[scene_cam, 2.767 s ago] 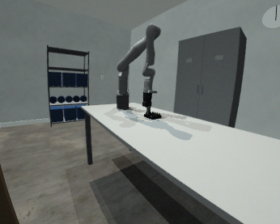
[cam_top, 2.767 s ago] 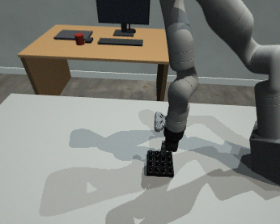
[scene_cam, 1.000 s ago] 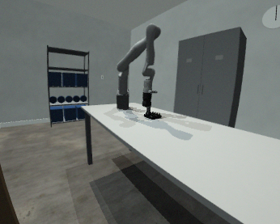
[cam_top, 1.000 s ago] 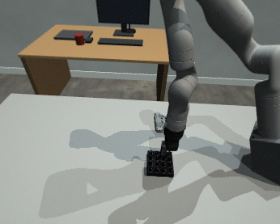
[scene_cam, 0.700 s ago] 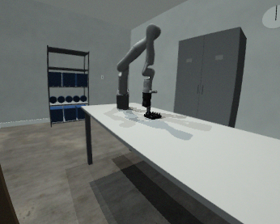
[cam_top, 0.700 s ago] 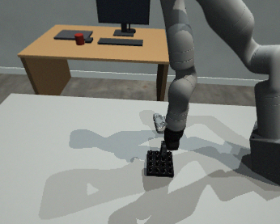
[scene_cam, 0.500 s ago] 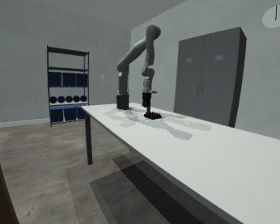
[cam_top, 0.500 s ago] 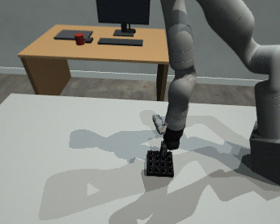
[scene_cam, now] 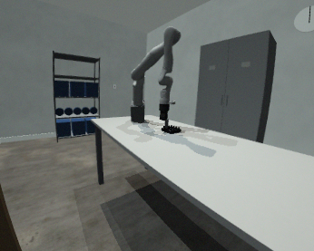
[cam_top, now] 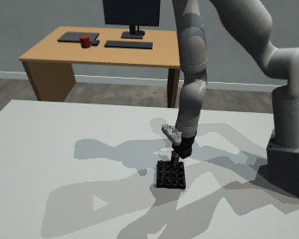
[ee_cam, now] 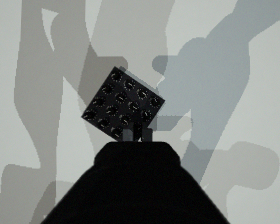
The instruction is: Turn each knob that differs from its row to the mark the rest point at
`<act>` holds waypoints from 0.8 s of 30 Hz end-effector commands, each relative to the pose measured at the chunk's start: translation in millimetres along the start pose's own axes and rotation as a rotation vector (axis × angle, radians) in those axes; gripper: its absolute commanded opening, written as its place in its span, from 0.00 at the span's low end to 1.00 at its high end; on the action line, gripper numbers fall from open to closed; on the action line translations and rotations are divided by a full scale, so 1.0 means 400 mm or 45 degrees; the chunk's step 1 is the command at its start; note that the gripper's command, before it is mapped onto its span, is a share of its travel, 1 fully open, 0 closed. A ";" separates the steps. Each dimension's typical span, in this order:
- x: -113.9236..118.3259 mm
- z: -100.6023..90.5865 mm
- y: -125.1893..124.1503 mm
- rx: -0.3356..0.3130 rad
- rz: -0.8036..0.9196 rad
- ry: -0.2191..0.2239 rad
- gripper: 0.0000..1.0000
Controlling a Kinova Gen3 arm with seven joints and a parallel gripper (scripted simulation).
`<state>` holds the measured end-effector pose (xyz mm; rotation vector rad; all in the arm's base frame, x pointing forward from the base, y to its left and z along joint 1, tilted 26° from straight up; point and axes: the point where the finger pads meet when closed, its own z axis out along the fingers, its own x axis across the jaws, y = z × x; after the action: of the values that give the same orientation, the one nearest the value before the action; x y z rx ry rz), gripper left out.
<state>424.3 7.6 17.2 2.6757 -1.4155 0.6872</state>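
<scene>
The end effector (cam_top: 174, 163) (scene_cam: 166, 126) (ee_cam: 137, 128) stands narrow at the box's (cam_top: 170, 174) (scene_cam: 171, 131) (ee_cam: 126, 102) edge; whether it grips a knob, one cannot tell.
</scene>
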 end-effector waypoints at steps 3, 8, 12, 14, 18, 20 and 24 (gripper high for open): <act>0.000 -0.001 -0.001 0.000 -0.099 0.001 0.30; 0.000 -0.001 -0.001 0.000 -0.235 0.001 0.30; 0.000 -0.001 -0.001 0.000 -0.373 0.001 0.30; 0.000 -0.001 -0.001 0.000 -0.442 0.001 0.30; 0.000 -0.001 -0.001 0.000 -0.577 0.001 0.30; 0.000 -0.001 -0.001 0.000 -0.610 0.001 0.30; 0.000 -0.001 -0.001 0.000 -0.707 0.000 0.30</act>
<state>424.3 7.3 17.3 2.8511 -0.6403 0.6252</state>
